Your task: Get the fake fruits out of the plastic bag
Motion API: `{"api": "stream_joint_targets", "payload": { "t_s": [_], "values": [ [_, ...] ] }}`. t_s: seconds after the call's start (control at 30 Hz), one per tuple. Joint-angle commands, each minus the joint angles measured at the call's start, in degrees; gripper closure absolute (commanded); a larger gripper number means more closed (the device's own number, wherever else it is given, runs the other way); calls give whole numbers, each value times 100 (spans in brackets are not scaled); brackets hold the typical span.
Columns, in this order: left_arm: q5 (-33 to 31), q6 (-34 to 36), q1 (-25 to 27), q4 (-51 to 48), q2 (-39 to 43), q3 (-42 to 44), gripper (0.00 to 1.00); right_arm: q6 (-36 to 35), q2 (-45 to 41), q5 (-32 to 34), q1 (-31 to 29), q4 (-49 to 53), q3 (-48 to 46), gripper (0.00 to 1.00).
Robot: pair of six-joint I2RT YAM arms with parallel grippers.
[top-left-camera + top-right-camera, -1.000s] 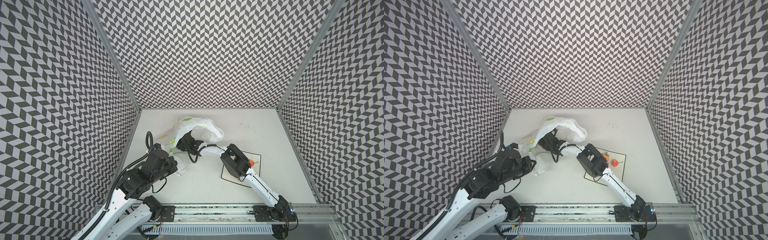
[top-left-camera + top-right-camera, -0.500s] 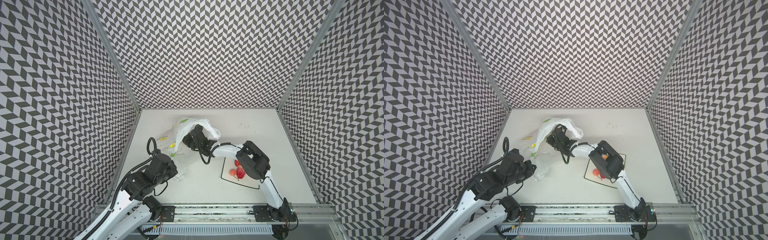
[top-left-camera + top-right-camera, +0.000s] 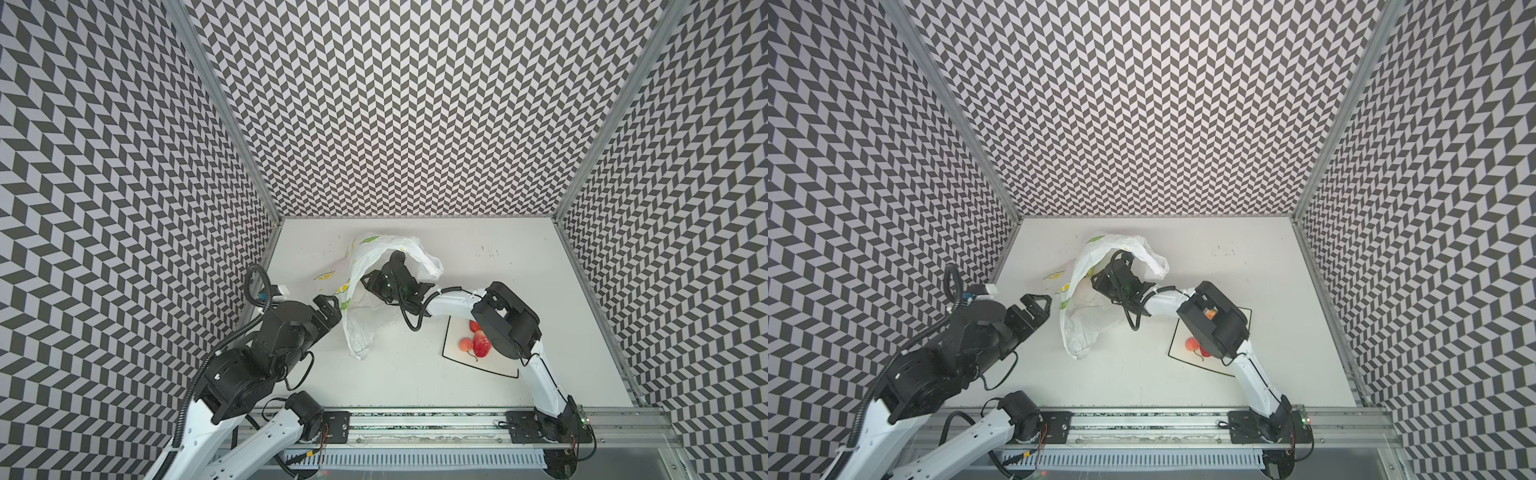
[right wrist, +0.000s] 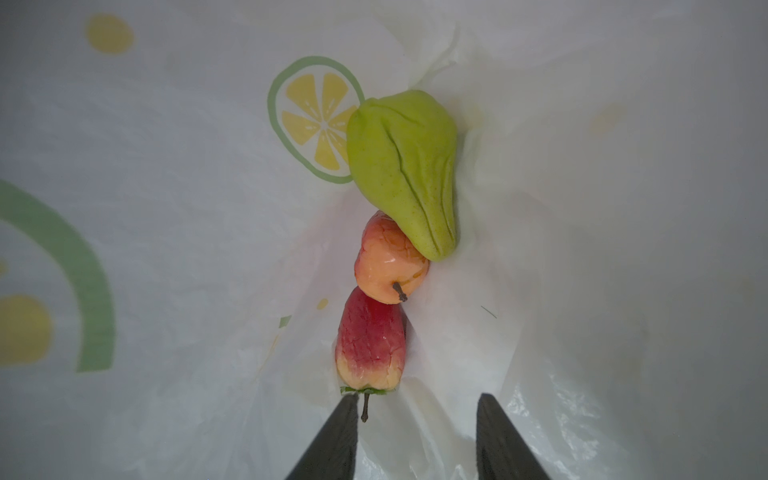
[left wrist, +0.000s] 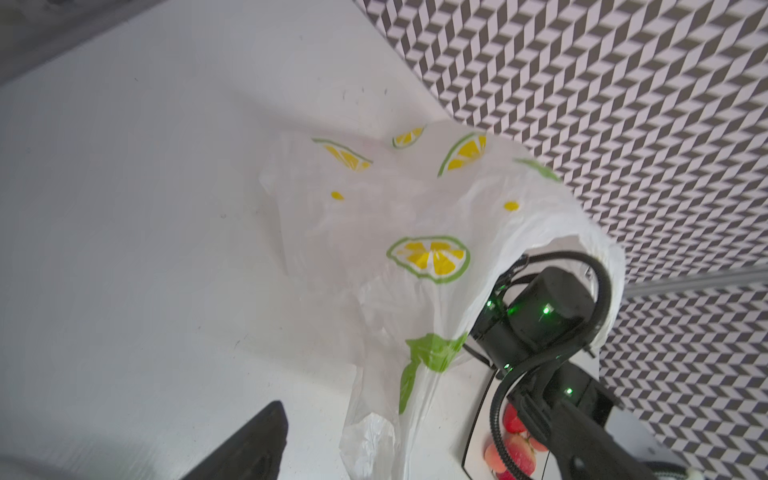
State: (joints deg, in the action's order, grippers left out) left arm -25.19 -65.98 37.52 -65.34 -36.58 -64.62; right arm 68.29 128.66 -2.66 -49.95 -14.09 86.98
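Observation:
The plastic bag (image 3: pixel 365 257) (image 3: pixel 1088 262) (image 5: pixel 415 216) lies crumpled at the middle left of the table, white with lemon prints. My right gripper (image 4: pixel 415 401) is inside it, open with nothing between its fingers. Just ahead of its tips lie three fake fruits in a row: a red one with a green cap (image 4: pixel 370 340), an orange-red round one (image 4: pixel 388 259) and a lumpy green one (image 4: pixel 405 170). My left gripper (image 3: pixel 328 307) (image 3: pixel 1038 305) stands open beside the bag's left edge, holding nothing. Both of its fingers (image 5: pixel 253 444) show in the left wrist view.
A square white black-rimmed plate (image 3: pixel 455 359) (image 3: pixel 1177 332) sits right of the bag with red and orange fruits (image 3: pixel 480 345) (image 3: pixel 1192 345) on it, partly under my right arm's elbow (image 3: pixel 505 320). Patterned walls close in the left, back and right sides.
My left gripper has opened and let go of the bag. My right gripper has opened partway inside the bag, and its elbow has swung right, uncovering fruits on the plate.

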Motion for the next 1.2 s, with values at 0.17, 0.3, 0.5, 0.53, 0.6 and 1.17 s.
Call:
{"api": "stream_joint_targets", "payload": {
  "t_s": [0.17,0.3,0.5,0.53,0.6,1.17],
  "values": [
    [-1407,62,-90,225,-670,-385,0,-231,-263,-223,8,-128,-219,49],
    [-266,1287,-1346,1321,-1157,-292,0,-449,-443,-234,30,-44,-417,47],
    [1858,2185,-3887,2276,-1619,-53,0,-690,-697,-321,126,-68,-758,46],
    [2124,2219,-4246,2441,-1644,77,0,-719,-702,-336,131,-63,-756,46],
    [2469,2059,-4685,2726,-1729,430,0,-771,-726,-388,131,-53,-753,46],
    [5425,1053,-6219,5684,-3812,2081,5,-1123,-693,-811,161,169,-419,46]
  ]
}}
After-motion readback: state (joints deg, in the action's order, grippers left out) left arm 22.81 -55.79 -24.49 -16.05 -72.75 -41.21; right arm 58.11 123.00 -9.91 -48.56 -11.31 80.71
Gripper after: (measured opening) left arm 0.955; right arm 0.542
